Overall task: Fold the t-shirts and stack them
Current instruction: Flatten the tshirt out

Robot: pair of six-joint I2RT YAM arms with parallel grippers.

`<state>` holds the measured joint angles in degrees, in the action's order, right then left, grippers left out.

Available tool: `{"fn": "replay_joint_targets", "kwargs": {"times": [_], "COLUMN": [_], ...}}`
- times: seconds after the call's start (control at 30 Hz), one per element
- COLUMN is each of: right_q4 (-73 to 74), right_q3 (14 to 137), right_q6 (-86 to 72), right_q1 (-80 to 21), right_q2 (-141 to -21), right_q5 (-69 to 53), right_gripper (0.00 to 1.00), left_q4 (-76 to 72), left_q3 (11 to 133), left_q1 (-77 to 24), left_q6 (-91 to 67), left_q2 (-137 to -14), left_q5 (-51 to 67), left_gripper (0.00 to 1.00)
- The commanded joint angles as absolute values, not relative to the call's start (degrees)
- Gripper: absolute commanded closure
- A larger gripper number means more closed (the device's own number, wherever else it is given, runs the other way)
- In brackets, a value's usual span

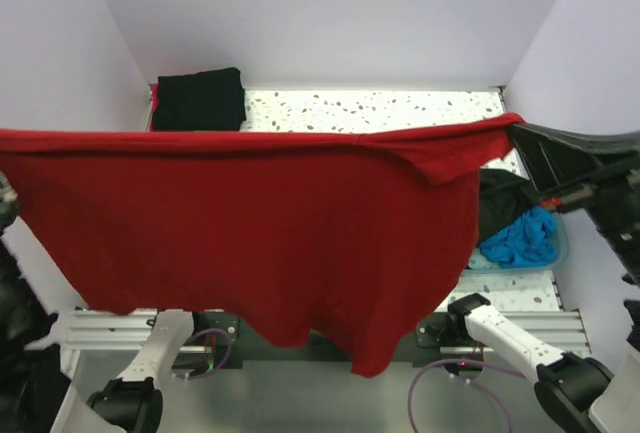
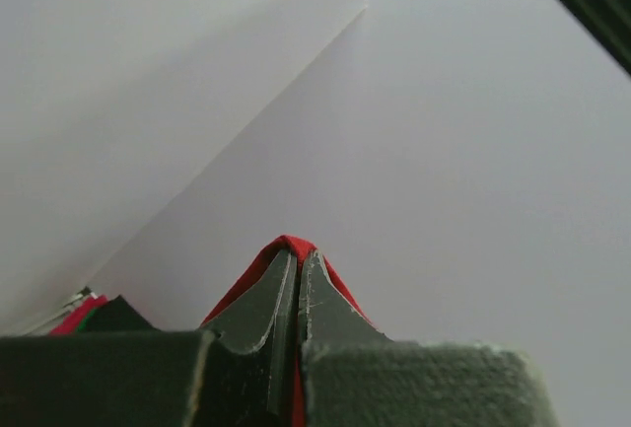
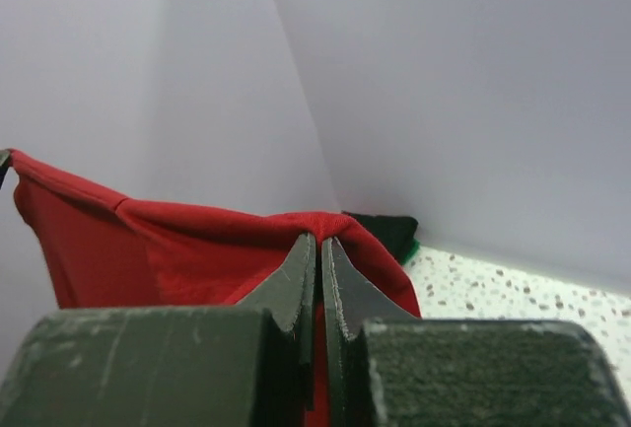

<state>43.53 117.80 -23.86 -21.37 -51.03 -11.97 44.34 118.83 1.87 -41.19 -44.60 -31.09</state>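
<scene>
The dark red t-shirt [image 1: 250, 223] hangs stretched wide in the air above the table, held at both upper corners. My right gripper [image 1: 515, 130] is shut on its right corner; the cloth shows pinched between the fingers in the right wrist view [image 3: 319, 242]. My left gripper [image 2: 298, 254] is shut on the left corner, with red cloth [image 2: 286, 245] over its tips; in the top view it is at or beyond the left edge. A folded black shirt [image 1: 201, 99] lies at the back left on the stack. A blue shirt [image 1: 523, 238] and a black one [image 1: 503, 198] lie in the basin.
The teal plastic basin [image 1: 560, 253] stands at the right side of the speckled table [image 1: 400, 110]. White walls close in the back and both sides. The hanging shirt hides most of the table's middle.
</scene>
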Motion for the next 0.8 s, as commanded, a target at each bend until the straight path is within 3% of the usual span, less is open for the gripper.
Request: {"fn": "replay_joint_targets", "kwargs": {"times": [0.0,0.2,0.37,0.57,0.77], "right_q4": [42.55,34.29,26.99,28.21,33.4], "right_q3": [110.52,91.28,86.48,101.75,129.86], "right_q6": [-25.13,-28.12,-29.62,-28.21,-27.51], "right_q1": [-21.09,-21.09,-21.09,-20.92,-20.83], "right_q2": [-56.42,-63.88,-78.02,-110.52,-138.4], "right_q5": [-1.87,3.95,8.61,10.72,8.62], "right_gripper": [1.0,1.0,1.0,1.0,1.0], "left_q4": [43.08,28.32,11.44,8.52,11.51], "left_q3": [107.29,78.52,62.17,68.34,79.44], "left_q1": [2.02,2.2,2.28,2.55,2.55], "left_q6": [-38.58,-39.11,-41.83,-43.42,-45.0], "left_q2": [-50.01,-53.68,-64.4,-94.59,-111.69], "left_q5": [-36.29,-36.83,-34.02,-35.59,-34.02], "left_gripper": [1.0,1.0,1.0,1.0,1.0]}}
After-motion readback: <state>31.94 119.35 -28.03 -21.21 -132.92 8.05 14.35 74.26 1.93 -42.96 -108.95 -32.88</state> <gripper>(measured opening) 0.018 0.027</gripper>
